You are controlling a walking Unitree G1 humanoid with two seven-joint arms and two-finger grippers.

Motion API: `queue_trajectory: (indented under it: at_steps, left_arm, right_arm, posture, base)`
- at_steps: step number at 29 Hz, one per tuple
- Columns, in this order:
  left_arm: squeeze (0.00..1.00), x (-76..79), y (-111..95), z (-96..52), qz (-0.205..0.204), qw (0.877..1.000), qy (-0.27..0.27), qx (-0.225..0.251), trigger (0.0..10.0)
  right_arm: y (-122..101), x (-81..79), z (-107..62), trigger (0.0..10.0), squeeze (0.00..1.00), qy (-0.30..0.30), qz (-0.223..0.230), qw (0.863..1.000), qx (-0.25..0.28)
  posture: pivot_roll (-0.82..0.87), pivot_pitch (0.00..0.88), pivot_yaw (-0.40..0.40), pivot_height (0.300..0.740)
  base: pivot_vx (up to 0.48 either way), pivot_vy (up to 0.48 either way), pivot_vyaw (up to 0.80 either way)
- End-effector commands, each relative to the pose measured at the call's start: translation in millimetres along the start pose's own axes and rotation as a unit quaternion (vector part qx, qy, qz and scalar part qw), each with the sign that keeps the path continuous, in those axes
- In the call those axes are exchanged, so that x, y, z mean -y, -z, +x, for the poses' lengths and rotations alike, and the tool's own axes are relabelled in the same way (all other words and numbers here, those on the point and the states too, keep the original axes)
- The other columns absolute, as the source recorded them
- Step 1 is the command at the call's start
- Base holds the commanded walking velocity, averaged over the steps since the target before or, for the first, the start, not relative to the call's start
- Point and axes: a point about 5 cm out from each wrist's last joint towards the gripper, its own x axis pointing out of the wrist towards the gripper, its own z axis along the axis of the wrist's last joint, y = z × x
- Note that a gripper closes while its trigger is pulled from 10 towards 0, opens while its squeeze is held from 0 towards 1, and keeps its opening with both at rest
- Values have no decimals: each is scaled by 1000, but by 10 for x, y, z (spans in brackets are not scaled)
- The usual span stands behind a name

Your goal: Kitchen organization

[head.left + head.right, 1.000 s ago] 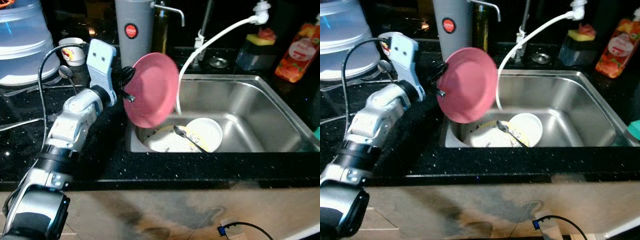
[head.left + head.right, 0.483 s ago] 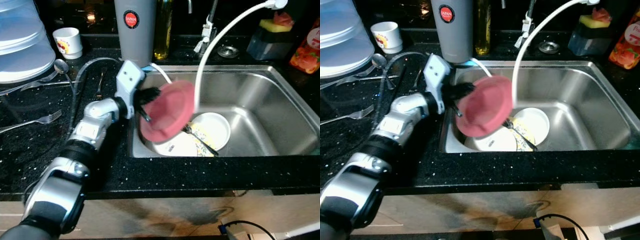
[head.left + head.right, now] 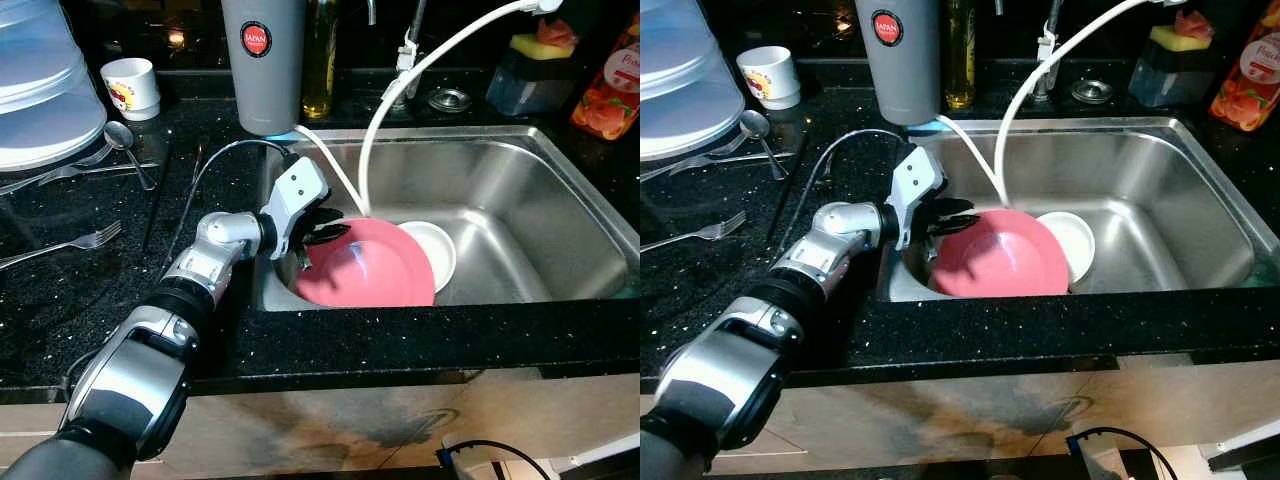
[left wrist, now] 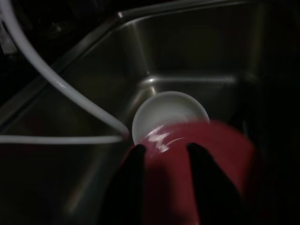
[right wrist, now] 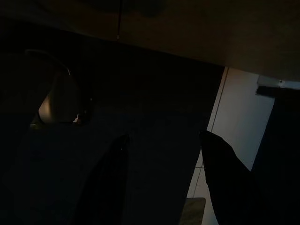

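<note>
Pink plate (image 3: 375, 272), white bowl (image 3: 436, 250), steel-grey sink (image 3: 540, 200).

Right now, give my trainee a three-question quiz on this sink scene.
1. True or false: the pink plate lies down in the sink.
2. Which pincer is at the plate's edge? A) left B) right
3. Fill in: beside the plate in the sink sits a white ____.

Key: 1 true. 2 A, the left pincer. 3 bowl.
</note>
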Motion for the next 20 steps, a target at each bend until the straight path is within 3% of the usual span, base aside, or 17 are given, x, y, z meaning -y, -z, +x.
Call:
queue_trajectory:
  at_steps: [1,4,5,8,9,11,12,13,15,16,17,18,20]
  left_arm:
    - [1000,-18,-27,11,13,1000,-3,-1,10000]
    - [1000,-94,-178,-32,34,999,-21,38,10000]
    - [0,-166,-337,-80,30,996,-33,83,10000]
    - [0,-246,-563,-158,9,988,-42,151,10000]
    - [0,-246,-563,-158,9,988,-42,151,10000]
    - [0,-271,-824,-275,-32,970,-41,239,10000]
    - [0,-271,-824,-275,-32,970,-41,239,10000]
    - [0,-253,-923,-337,-51,959,-33,278,10000]
    - [0,-149,-1075,-453,-89,935,-8,344,10000]
    - [0,-149,-1075,-453,-89,935,-8,344,10000]
    - [0,-19,-1133,-522,-115,918,16,379,10000]
    - [0,43,-1145,-547,-129,910,27,392,10000]
    - [0,117,-1140,-564,-141,905,37,399,10000]
  right_arm:
    - [23,-23,-1,10000,0,-1,5,1000,-6]
    - [5,-25,3,10000,0,-1,5,1000,-5]
    - [-5,-26,6,10000,0,0,6,1000,-3]
    - [-19,-26,9,10000,0,0,7,1000,-2]
    - [-19,-26,9,10000,0,0,7,1000,-2]
    - [-31,-25,12,10000,0,0,7,1000,-1]
    - [-31,-25,12,10000,0,0,7,1000,-1]
    - [-37,-26,13,10000,0,0,7,1000,0]
    - [-51,-23,16,10000,0,-1,7,1000,1]
    - [-51,-23,16,10000,0,-1,7,1000,1]
    - [-61,-21,18,10000,0,-2,6,1000,2]
    - [-65,-21,19,10000,0,-2,6,1000,2]
    - [-70,-20,20,10000,0,-2,6,1000,3]
  posture:
    - [-86,39,17,740]
    - [-85,30,18,740]
    - [-83,23,18,740]
    - [-81,17,18,740]
    - [-81,17,18,740]
    - [-72,5,15,740]
    - [-72,5,15,740]
    - [-70,2,14,740]
    - [-63,0,8,740]
    - [-63,0,8,740]
    - [-60,0,8,740]
    - [-58,0,6,740]
    - [-54,0,4,740]
  base:
    - [0,0,0]
    - [0,0,0]
    - [0,0,0]
    - [0,0,0]
    - [0,0,0]
    - [0,0,0]
    - [0,0,0]
    - [0,0,0]
    - [0,0,0]
    - [0,0,0]
    - [0,0,0]
    - [0,0,0]
    - [0,0,0]
